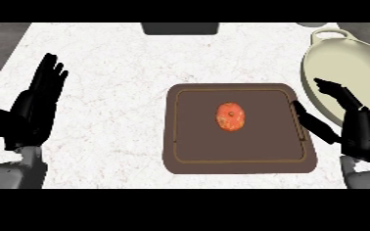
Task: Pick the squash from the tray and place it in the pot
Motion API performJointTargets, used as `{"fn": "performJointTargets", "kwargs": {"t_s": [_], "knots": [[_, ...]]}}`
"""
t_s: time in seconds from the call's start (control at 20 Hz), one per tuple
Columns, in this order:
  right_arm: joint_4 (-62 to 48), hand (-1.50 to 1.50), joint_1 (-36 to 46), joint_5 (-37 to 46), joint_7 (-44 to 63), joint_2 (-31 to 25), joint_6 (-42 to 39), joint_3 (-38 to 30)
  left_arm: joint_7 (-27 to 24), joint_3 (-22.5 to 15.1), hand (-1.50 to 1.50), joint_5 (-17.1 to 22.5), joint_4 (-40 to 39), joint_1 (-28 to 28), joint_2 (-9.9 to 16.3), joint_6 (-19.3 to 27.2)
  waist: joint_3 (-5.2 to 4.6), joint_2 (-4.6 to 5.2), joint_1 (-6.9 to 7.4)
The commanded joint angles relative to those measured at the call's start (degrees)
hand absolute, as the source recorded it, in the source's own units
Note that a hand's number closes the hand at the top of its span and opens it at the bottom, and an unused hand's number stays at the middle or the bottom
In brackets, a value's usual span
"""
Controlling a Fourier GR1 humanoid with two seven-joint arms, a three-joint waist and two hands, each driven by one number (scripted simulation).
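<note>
Looking down at the counter, nearest stuff first:

Hands: two, both black, coming up from the bottom edge on grey forearms.

Left hand (34,108): parked at the left edge, well away from everything else, fingers straight and pointing up, holding nothing. Just resting there.

Right hand (345,120): at the lower right, spread open with nothing in it. Thumb stretches left over the tray's right rim, the fingers reach up over the pot's near edge. Can't tell if it's actually touching either one.

Tray (189,161): one, dark brown, rectangular with rounded corners and a thin lighter line running inside the rim. Sits flat on the counter right of centre, just beside the pot.

Squash (231,117): one, small, roundish, orange-red with paler patches and a dark spot on top. It's lying on the tray, about in the middle, a bit toward the far side. Neither hand is on it; the right hand's thumb is the closer bit, still apart from it.

Pot (339,61): one, pale cream, oval, with a loop handle at its far end. Sits at the right edge, partly cut off, so the inside is only partly visible.

Counter (115,78): one white speckled marble-looking top.

Dark thing at the back (180,28): one, flat-looking, at the far edge, cut off by the view. No idea what it is.
</note>
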State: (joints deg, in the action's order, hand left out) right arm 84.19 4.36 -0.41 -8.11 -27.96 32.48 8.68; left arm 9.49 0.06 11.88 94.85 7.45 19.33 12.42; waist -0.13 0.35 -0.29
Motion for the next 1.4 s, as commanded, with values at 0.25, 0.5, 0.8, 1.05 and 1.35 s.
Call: {"fn": "performJointTargets", "kwargs": {"t_s": [0.25, 0.5, 0.8, 1.05, 1.35], "knots": [[11.2, -1.50, -4.5, 5.6, -2.5, 0.2, 0.7, -0.4, 4.2, 1.1, 0.00, -1.4, -1.1, 4.1, -1.7, 0.9, 0.10, -0.46, -0.15], [15.6, -1.50, 0.1, 9.5, 18.1, -6.6, -8.1, 5.9, 4.5, 1.8, 0.00, -1.2, -1.2, 5.0, -1.0, 0.5, -0.07, -0.45, 0.04], [17.0, -1.50, 7.7, 13.1, 37.1, -11.4, -20.7, 13.2, 2.9, 0.2, 0.00, -2.5, -1.4, 4.7, -2.2, 0.4, -0.13, -0.30, 1.51], [16.7, -1.50, 14.9, 13.9, 50.9, -8.0, -30.0, 19.9, 2.4, -0.8, 0.00, -3.2, -1.0, 3.7, -3.4, 0.5, 0.00, -0.33, 1.54], [12.9, -1.50, 23.2, 15.7, 62.4, 3.7, -34.2, 20.5, 1.8, 1.8, 0.00, -2.0, -2.2, 3.2, -3.4, -1.4, 0.10, -0.35, 0.71]]}}
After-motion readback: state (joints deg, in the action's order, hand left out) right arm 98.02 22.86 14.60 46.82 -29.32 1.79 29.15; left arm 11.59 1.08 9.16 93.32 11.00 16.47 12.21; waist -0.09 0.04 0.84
